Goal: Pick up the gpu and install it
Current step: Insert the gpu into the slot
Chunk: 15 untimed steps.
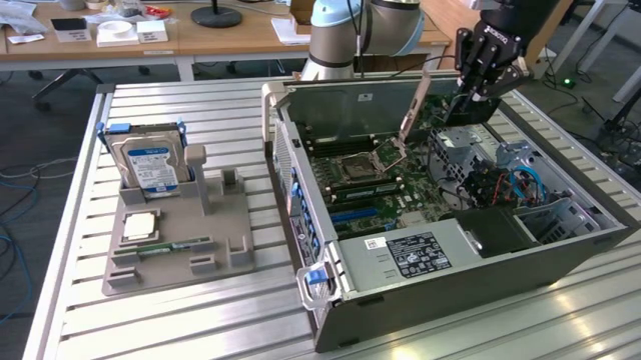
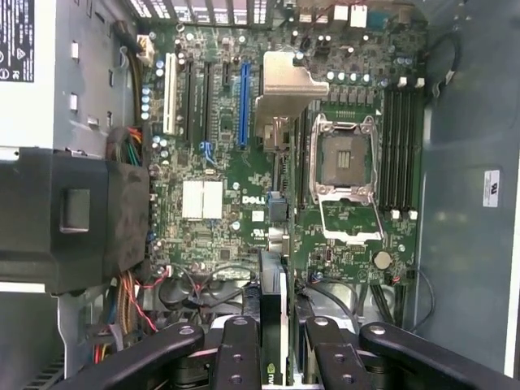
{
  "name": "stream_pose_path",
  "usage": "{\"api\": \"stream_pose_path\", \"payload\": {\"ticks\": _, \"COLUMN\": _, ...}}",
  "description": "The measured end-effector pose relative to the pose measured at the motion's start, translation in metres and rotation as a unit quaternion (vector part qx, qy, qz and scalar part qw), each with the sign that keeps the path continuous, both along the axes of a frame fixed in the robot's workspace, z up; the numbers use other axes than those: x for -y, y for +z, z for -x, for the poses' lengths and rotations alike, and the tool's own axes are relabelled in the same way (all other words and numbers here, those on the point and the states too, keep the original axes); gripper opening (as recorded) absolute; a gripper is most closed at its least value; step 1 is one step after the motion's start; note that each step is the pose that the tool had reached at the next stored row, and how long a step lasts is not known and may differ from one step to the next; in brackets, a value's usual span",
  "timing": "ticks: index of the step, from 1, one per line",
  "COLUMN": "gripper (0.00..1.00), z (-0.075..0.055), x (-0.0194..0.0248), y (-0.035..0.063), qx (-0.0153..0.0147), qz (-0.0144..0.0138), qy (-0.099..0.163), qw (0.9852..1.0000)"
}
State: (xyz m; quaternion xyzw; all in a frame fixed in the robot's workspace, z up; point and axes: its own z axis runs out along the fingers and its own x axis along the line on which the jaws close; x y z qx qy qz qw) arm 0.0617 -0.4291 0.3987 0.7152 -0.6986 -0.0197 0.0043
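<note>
Exterior view: the arm reaches over the open computer case [image 1: 561,255], which lies on the slatted metal desk [image 1: 200,322]. The pincer [image 1: 479,94] hangs above the case's far end, towards the exterior view's right. It is closed on the gpu [image 1: 469,109], a dark card hanging below the fingers well above the motherboard [image 1: 386,191]. On the exterior view's left a grey fixture tray [image 1: 225,232] carries the upright hard drive [image 1: 150,161], a processor [image 1: 140,225] and the memory stick [image 1: 176,246]. All three are well apart from the pincer.

Wrist view: looking straight down into the case. The pincer [image 2: 275,361] has black fingers [image 2: 237,349] on either side of the gpu [image 2: 272,296], which is seen edge-on and clamped between them. Beyond the card lie the motherboard [image 2: 244,175], the blue slot [image 2: 243,106] and the empty processor socket [image 2: 345,158] with its raised metal cover [image 2: 284,85].
</note>
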Motion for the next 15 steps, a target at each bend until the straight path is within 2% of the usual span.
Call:
{"api": "stream_pose_path", "payload": {"ticks": 6, "gripper": 0.26, "z": 0.002, "x": -0.0001, "y": -0.0004, "qx": 0.0003, "qz": 0.0000, "qy": 0.000, "qw": 1.0000}}
{"api": "stream_pose_path", "payload": {"ticks": 11, "gripper": 0.26, "z": 0.016, "x": -0.0001, "y": -0.0069, "qx": 0.0059, "qz": 0.0000, "qy": 0.000, "qw": 1.0000}}
{"api": "stream_pose_path", "payload": {"ticks": 15, "gripper": 0.26, "z": 0.019, "x": -0.0001, "y": -0.0120, "qx": 0.0067, "qz": 0.0000, "qy": -0.002, "qw": 1.0000}}
